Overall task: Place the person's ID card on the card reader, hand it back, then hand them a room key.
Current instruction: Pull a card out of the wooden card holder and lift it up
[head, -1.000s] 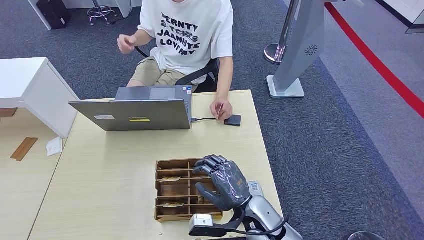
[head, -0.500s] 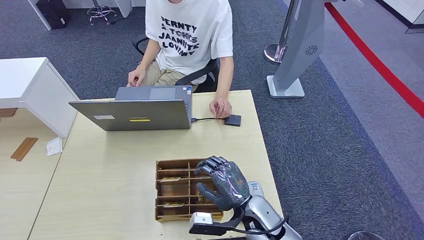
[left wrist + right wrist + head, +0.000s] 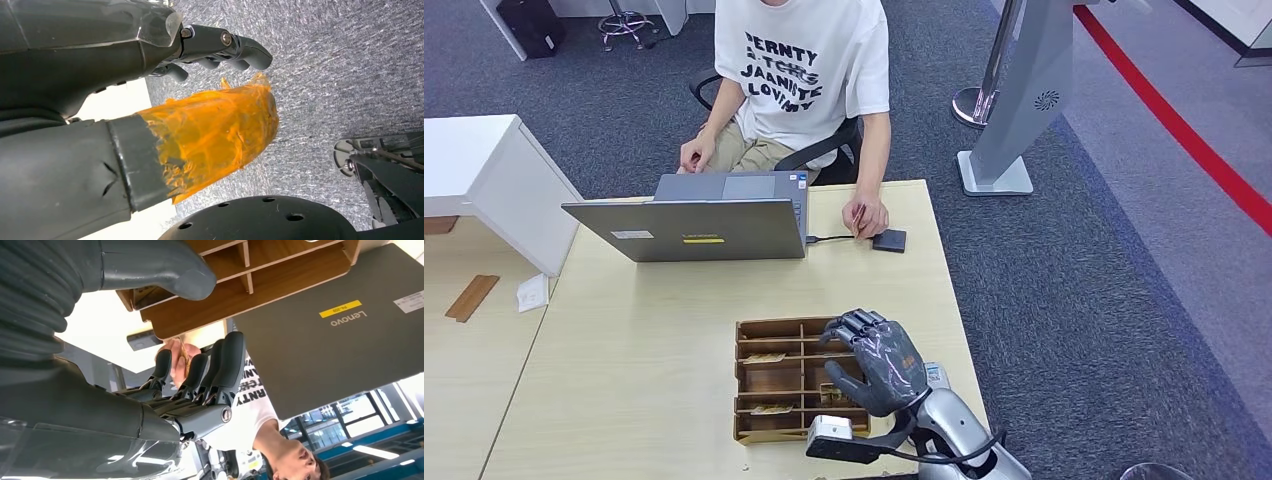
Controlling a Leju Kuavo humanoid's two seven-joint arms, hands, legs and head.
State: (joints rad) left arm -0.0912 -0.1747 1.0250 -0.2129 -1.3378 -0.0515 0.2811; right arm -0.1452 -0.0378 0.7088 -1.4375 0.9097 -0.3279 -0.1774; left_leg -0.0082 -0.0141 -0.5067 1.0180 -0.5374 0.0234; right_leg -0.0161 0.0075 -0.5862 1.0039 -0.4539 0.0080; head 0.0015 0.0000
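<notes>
Hovering above the brown wooden compartmented tray near the table's front edge, the robot's dark grey right hand is holding nothing, its fingers loosely spread and slightly curled. The left hand is hanging over grey carpet, its thumb wrapped in crinkled orange film and its fingers curled inward around nothing.

The thin ID card is sitting pinched in the person's hand at the far side of the pale wooden table, just beside the small flat dark square card reader, which is cabled to the matte grey laptop. Judging from this, the task looks to be barely begun: the robot is not yet holding the card, and the reading, the return and the room key all seem to be waiting.

A few small yellowish cards are lying in the tray's slots, possibly the room keys, though that is unclear.
</notes>
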